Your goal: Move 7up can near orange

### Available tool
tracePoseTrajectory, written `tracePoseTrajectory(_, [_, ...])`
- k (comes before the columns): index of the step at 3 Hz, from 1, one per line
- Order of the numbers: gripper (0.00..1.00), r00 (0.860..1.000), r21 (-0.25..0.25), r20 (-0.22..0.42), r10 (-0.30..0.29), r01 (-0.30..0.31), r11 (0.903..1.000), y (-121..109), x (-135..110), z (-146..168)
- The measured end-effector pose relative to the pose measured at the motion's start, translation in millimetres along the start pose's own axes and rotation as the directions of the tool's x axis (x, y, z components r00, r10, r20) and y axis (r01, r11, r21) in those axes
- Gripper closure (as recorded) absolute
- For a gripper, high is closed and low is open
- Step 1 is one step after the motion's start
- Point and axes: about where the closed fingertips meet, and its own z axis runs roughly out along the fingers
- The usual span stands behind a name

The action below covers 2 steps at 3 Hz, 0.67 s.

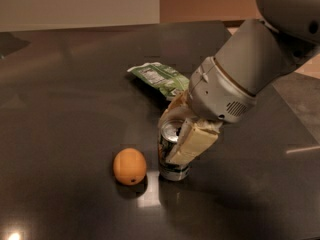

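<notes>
- The gripper (170, 142), with cream-coloured fingers (192, 143) on a thick grey-and-white robot arm (235, 79), sits just right of the small round orange fruit (129, 166).
- It is opening around the small silver aluminium 7up can (170, 170): one finger lies across the can's right front side and the other is behind its upper left edge.
- The can stands upright on the dark glossy desk (65, 94), just right of the orange. A narrow gap shows between them, so they are not touching.
- The can's silver top, with its dark opening, shows between the fingers and stands higher than the orange.
- A flat crinkled green-and-white snack bag (160, 78) lies on the desk well behind the orange and to its right, partly hidden by the arm.
- The arm comes down towards the can from the upper right, away from the orange.
</notes>
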Motion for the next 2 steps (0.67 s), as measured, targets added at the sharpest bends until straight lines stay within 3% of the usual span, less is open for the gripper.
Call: tracePoseTrajectory(2, [0.36,1.0,-0.01,0.014,-0.008,0.008,0.9999,0.5,-2.1,11.9])
